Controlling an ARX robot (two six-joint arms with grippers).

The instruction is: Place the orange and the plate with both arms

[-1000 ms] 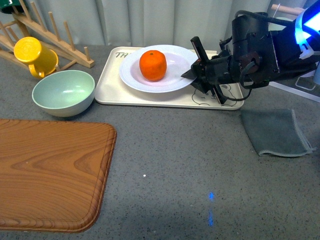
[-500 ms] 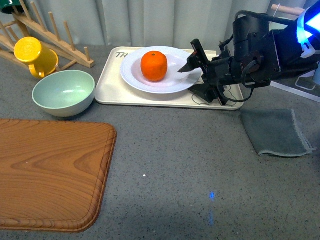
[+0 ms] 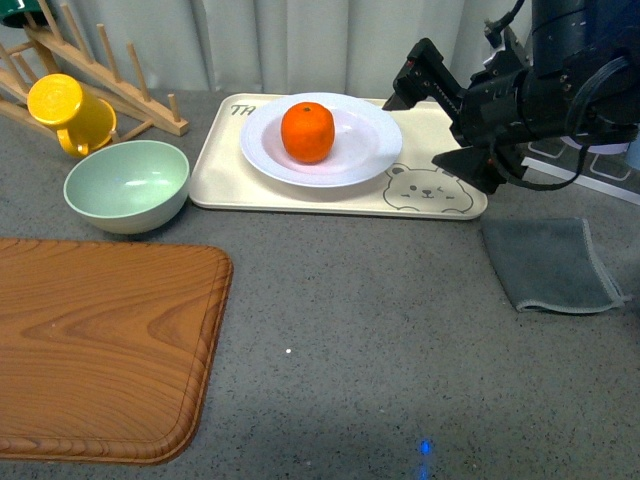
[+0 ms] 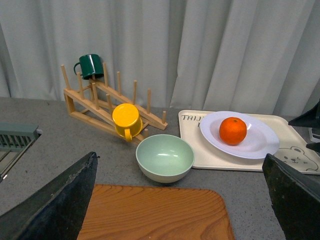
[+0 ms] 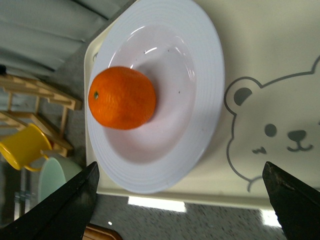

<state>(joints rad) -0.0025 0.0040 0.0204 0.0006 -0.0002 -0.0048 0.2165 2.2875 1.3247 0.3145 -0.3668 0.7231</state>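
The orange (image 3: 307, 131) sits in the white ridged plate (image 3: 360, 160), which rests on the beige bear tray (image 3: 215, 175). My right gripper (image 3: 445, 125) is open and empty, raised to the right of the plate, above the tray's right end. Its wrist view shows the orange (image 5: 122, 98) in the plate (image 5: 200, 75), with the open gripper (image 5: 180, 210) apart from them. My left gripper (image 4: 180, 210) is open and empty over the wooden board (image 4: 155, 212), far from the orange (image 4: 233, 131) and the plate (image 4: 262, 145). The left arm is out of the front view.
A pale green bowl (image 3: 127, 184) stands left of the tray. A yellow mug (image 3: 68, 112) leans on a wooden rack (image 3: 110, 85) at the back left. A wooden board (image 3: 100, 345) fills the near left. A grey cloth (image 3: 552, 265) lies at the right.
My right gripper has let go of the plate's right rim, opened, and drawn back up and to the right. The plate and orange stay on the tray.
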